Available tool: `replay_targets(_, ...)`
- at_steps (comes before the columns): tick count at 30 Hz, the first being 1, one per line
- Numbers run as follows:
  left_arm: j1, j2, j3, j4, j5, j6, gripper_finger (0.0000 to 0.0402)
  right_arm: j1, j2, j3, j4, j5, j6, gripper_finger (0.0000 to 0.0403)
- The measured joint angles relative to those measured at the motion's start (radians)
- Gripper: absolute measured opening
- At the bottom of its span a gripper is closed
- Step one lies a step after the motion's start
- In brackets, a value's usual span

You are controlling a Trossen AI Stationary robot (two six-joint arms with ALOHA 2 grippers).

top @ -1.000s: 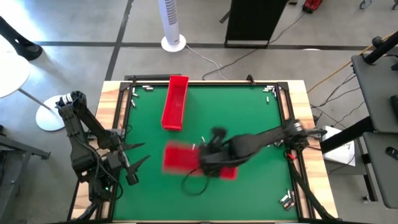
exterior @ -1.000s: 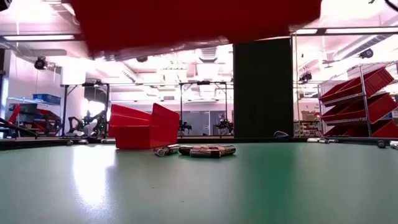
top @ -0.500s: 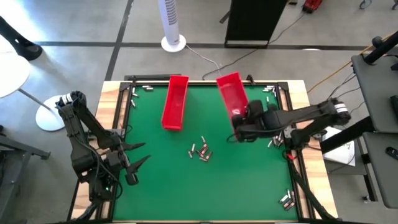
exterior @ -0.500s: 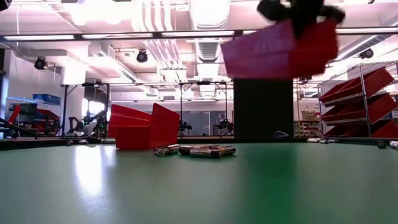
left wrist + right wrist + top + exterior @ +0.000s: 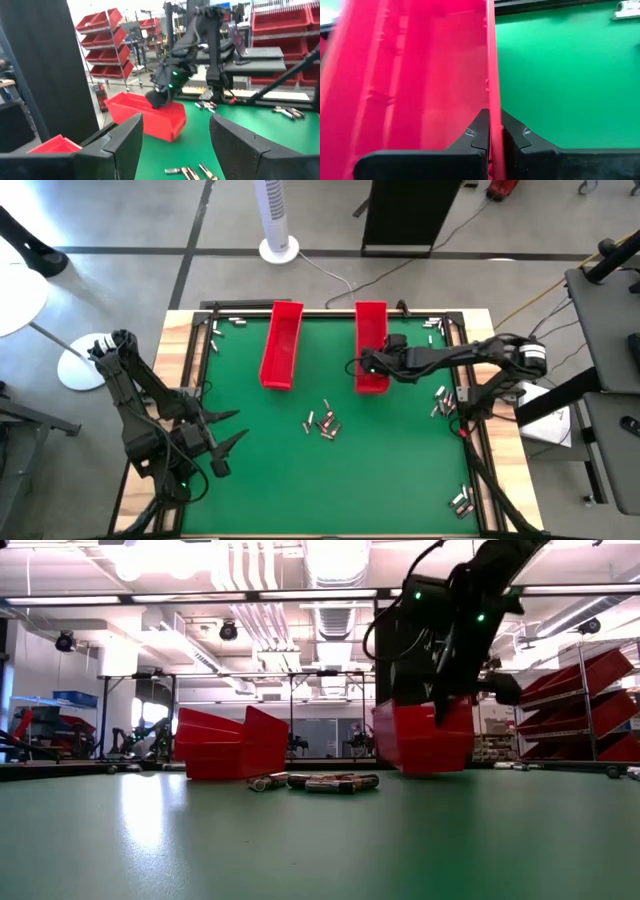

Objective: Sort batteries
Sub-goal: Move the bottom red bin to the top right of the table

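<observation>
Several small silvery batteries (image 5: 322, 421) (image 5: 320, 781) lie loose in the middle of the green mat. One long red tray (image 5: 281, 345) (image 5: 225, 748) rests on its bottom at the far left. A second red tray (image 5: 368, 330) (image 5: 420, 738) lies parallel to it on the right, and my right gripper (image 5: 383, 363) (image 5: 490, 131) is shut on it. Off by the table's left edge, my left gripper (image 5: 225, 435) (image 5: 172, 150) hovers open, pointing level toward the batteries (image 5: 192, 171) and touching nothing. My right gripper pinches the right-hand long wall (image 5: 490, 107) of the second tray, one finger inside the tray and one outside. The fingers slant down along the wall toward the far edge. The tray sits low and about level; whether its bottom (image 5: 420, 768) touches the mat, I cannot tell.
A black frame (image 5: 200, 380) borders the mat. More loose batteries lie at its corners and sides: far left (image 5: 222, 323), far right (image 5: 432, 323), right side (image 5: 440, 402), near right (image 5: 460, 502). Bare mat lies between the two trays and nearer than the pile.
My right gripper has swung from over the middle of the table toward the far right and down, carrying the red tray. The tray has turned from lying across the table to lengthways beside the other tray, and has sunk to mat level. The batteries have stayed where they were.
</observation>
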Motion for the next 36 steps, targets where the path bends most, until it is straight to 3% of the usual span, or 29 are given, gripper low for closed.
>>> replay_targets(8, 0.0, 0.0, 0.0, -0.007, 0.015, 0.0, 0.0207, -0.055, 0.112, 0.092, 0.026, -0.104, -0.068, 0.0013)
replay_targets(17, 0.002, 0.009, -0.001, -0.008, 0.058, 0.0, 0.0207, -0.09, 0.156, 0.164, -0.032, -0.142, -0.082, 0.0017)
replay_targets(31, 0.002, 0.009, -0.001, -0.007, 0.057, 0.007, 0.0207, -0.098, 0.137, 0.278, -0.117, -0.121, -0.247, 0.0155)
replay_targets(36, 0.002, 0.009, -0.001, -0.008, 0.053, 0.007, 0.0207, -0.098, 0.125, 0.305, -0.225, -0.155, -0.282, 0.0177)
